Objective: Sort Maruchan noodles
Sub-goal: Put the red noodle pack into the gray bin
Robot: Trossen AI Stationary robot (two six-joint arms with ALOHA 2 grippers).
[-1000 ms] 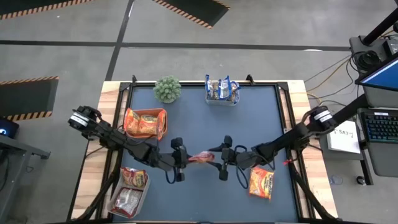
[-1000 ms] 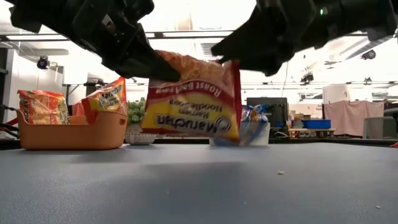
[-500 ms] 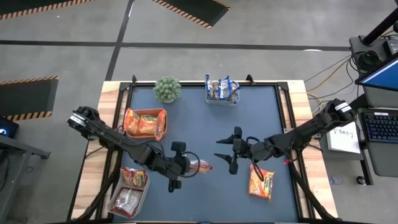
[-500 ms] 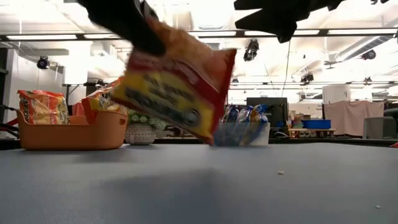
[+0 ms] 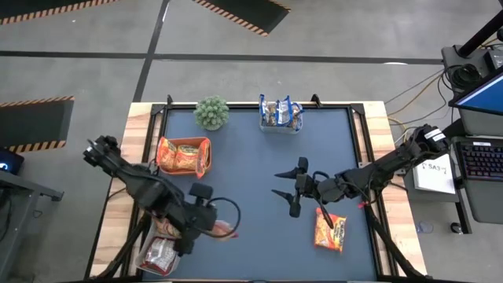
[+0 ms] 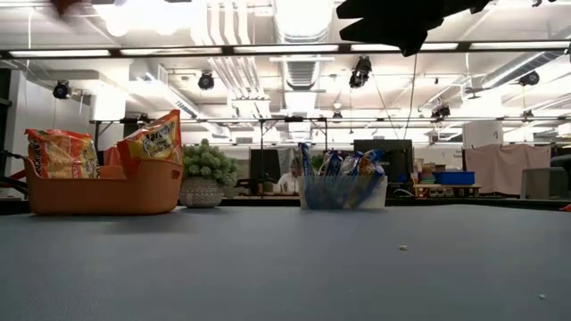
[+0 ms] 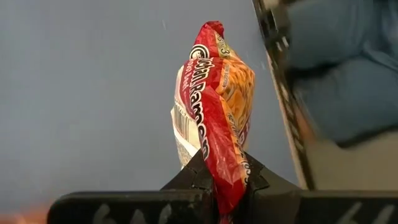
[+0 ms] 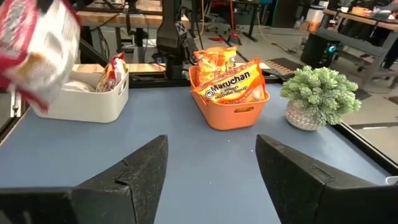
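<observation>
One packet in hand: the left gripper (image 5: 214, 229) is clamped on a dark red ramen packet (image 7: 214, 118) — the wrist view shows both fingers pinching the packet's lower edge, the rest standing free above them.
Where it is: near the table's front-left corner, just beside the clear tub (image 5: 161, 253) that already holds packets with red on them.
Step in hand: as I judge it, the carry to a bin — the red packet is held aloft next to the tub, not yet over it and not yet let go.
Right gripper: the right gripper (image 5: 292, 191) hangs over the right half of the table with its fingers spread wide and nothing between them; the right wrist view shows the gap bare.
Loose packet: one orange-yellow packet (image 5: 331, 233) lies flat on the mat near the front-right corner, just beside the right arm — unsorted, it seems.
Already sorted: orange-yellow packets stand in the orange tray (image 5: 206, 157) by the left edge; blue-and-yellow ones fill a clear tub (image 5: 280, 126) at the middle of the back edge.
Bystander: a small potted plant (image 5: 211, 112) sits at the back edge, left of the blue tub.
Next move calls for: bringing the red packet squarely above the front-left tub, then parting the fingers so it drops inside rather than on the rim.
After that: the right gripper probably needs to come down on the loose orange-yellow packet, closing on an edge since it lies flat.
</observation>
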